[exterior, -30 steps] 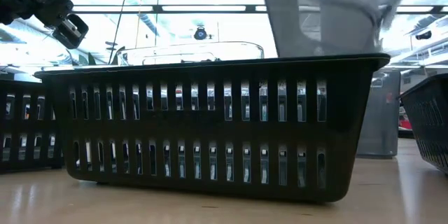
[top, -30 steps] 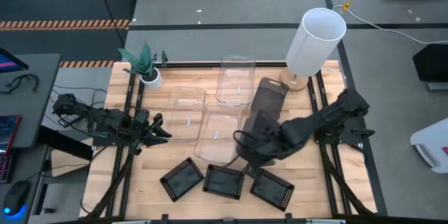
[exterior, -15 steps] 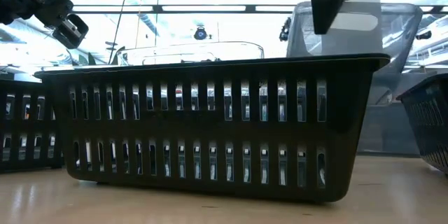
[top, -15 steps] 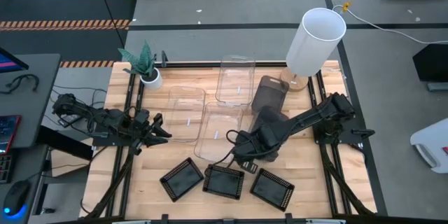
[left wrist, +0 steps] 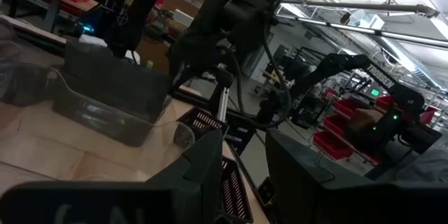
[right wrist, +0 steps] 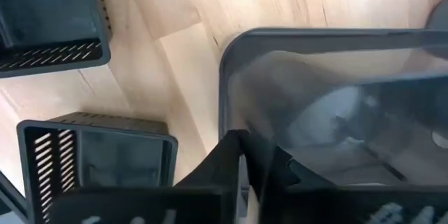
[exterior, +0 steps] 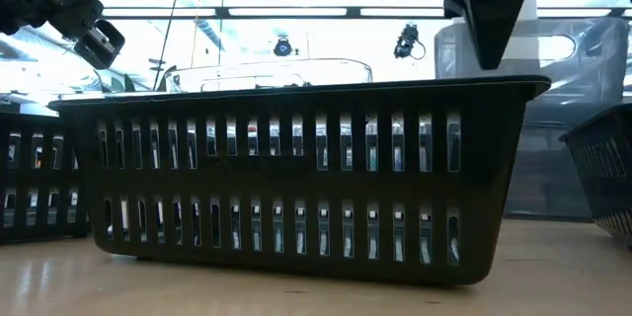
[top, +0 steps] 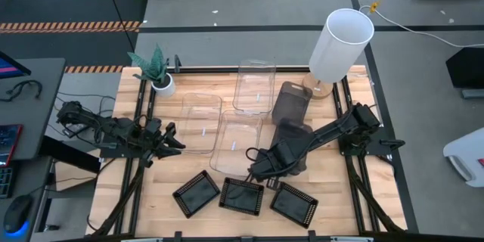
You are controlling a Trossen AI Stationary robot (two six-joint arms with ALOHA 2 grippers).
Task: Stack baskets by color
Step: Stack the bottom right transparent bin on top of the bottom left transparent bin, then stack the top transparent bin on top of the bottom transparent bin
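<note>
Honestly, the smoky grey basket near mid-table, just behind the black baskets, was until just now pinched narrowly at its thin rim by the right gripper, so it's probably light, stiff and slippery.

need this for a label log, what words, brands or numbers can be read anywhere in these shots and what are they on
"TROSSEN": only partly legible, on the far arm in the left wrist view.
White markings on the left end effector body at that picture's bottom edge: cut off, unreadable.
White markings on the right end effector body in the right wrist view: cut off, unreadable.
Baskets, lamp shade, plant pot: no text visible.
</note>
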